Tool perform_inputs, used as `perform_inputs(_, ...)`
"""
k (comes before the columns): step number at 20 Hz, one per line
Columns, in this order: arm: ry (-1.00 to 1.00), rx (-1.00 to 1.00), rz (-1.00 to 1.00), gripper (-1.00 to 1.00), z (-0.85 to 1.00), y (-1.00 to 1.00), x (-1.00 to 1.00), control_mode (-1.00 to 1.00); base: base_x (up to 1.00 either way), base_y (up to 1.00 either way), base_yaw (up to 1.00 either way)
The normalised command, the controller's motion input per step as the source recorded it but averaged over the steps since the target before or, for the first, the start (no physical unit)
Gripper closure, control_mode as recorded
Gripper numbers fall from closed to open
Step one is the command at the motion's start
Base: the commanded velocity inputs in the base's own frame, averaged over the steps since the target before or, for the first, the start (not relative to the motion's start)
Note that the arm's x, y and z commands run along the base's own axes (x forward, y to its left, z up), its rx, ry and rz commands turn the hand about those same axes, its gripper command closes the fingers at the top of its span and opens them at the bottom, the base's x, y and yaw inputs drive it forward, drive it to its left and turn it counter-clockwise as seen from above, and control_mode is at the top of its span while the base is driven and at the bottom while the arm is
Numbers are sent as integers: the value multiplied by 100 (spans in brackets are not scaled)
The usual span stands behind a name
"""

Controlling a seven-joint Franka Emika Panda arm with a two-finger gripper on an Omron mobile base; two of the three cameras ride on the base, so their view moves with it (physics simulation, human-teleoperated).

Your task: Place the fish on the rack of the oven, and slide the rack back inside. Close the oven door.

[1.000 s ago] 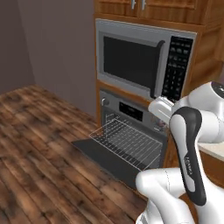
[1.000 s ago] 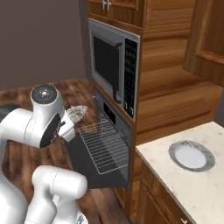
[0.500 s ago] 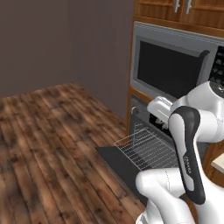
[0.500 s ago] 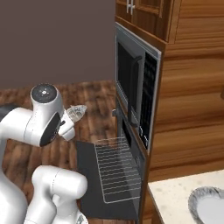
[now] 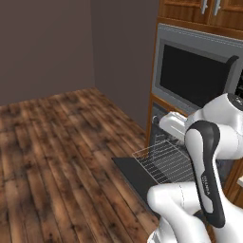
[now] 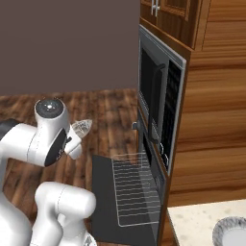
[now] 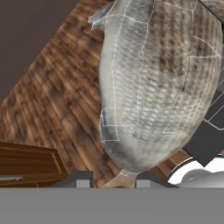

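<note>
Fish, pale tan-grey with scaled flanks [image 7: 153,83], is held in the gripper [image 7: 111,177], whose jaws are narrowed onto its lower end; in the right base view it shows as a small pale shape [image 6: 80,128] at the middle left of the frame, beside the arm's wrist and well clear of the oven.

Over the last second the whole scene has shifted in both base views. That is the base driving, not the objects moving. The grey steel wall oven [image 5: 159,128] has passed from centre frame to the right edge of the left base view, and the grip on the fish is unchanged.

The dark grey oven door [image 6: 102,192] lies folded down flat at lower centre, and the silvery wire rack [image 6: 134,187] is drawn out over it, bare. A black-windowed microwave [image 6: 158,96] sits above.

Judgement: transport stage. The fish is not yet placed; rack and door remain to be dealt with. The arm must next carry the fish over the extended rack.
</note>
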Motion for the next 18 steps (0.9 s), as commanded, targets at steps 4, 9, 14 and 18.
perform_inputs(4,-2,-3,0,100,-41,23,0,-100,0,0,0)
perform_inputs(9,0,-2,0,100,-46,14,0,-100,0,0,0)
perform_inputs(14,0,-5,0,100,-55,1,6,-100,0,0,0)
perform_inputs(18,0,-8,-4,100,-66,0,21,-100,0,0,0)
